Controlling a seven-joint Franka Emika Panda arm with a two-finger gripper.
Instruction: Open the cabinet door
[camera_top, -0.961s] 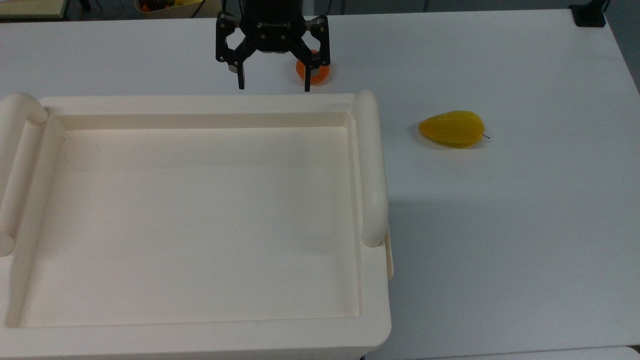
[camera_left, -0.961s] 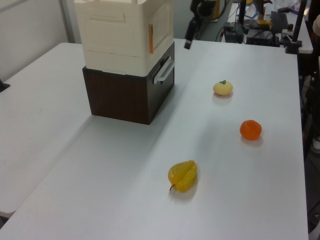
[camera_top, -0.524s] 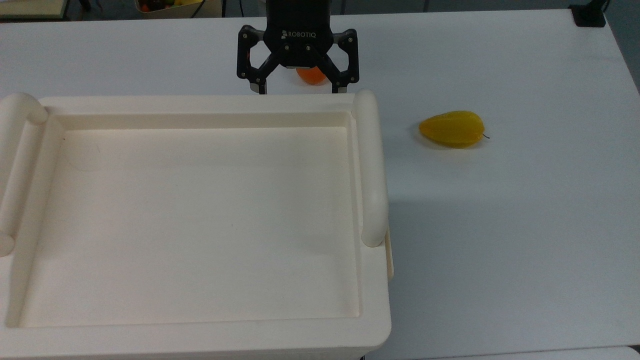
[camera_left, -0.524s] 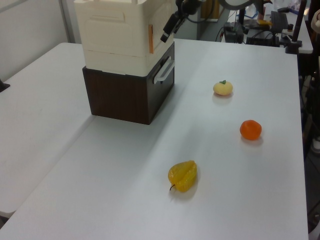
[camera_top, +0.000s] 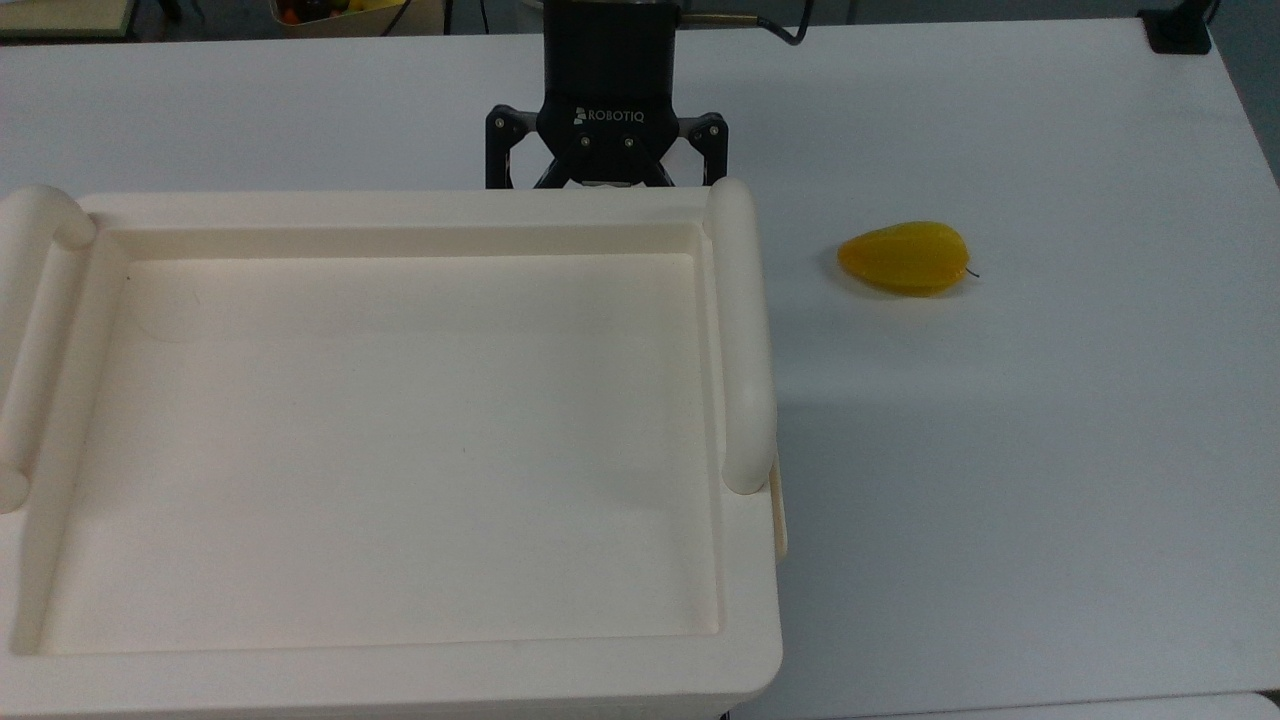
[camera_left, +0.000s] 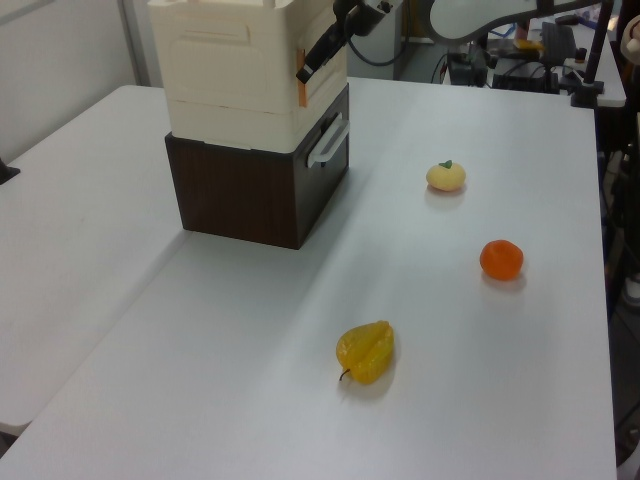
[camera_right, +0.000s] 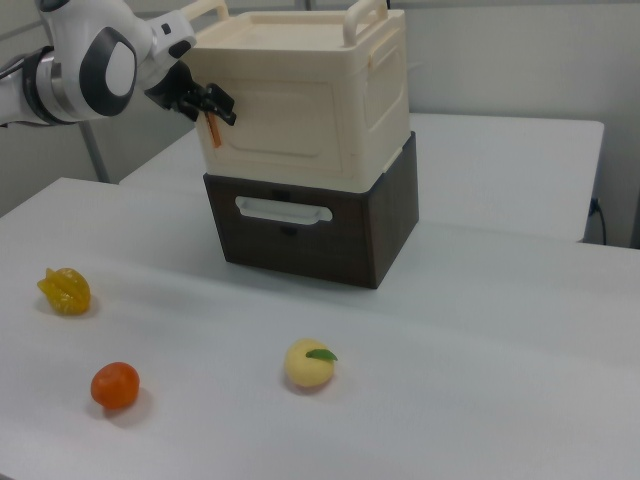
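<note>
Your gripper (camera_right: 212, 108) has closed in from open air to the cream cabinet's front face and now sits at the small orange tab (camera_left: 300, 78), upper left of the right view; reach looks done, pull next. The jaws are still spread, not pinching the tab. Cabinet door (camera_right: 285, 120) is the flat matte cream panel on that face, still flush, so shut. Smooth moulded plastic body, rounded tube handles on top, dark woodgrain drawer base (camera_right: 300, 240) on the white surface.

Cream cabinet door (camera_right: 290, 118), dark brown base (camera_right: 310, 235), black pincer (camera_right: 212, 104), white counter (camera_right: 480, 330), orange fruit (camera_right: 114, 385), yellow fruit (camera_right: 64, 290).
</note>
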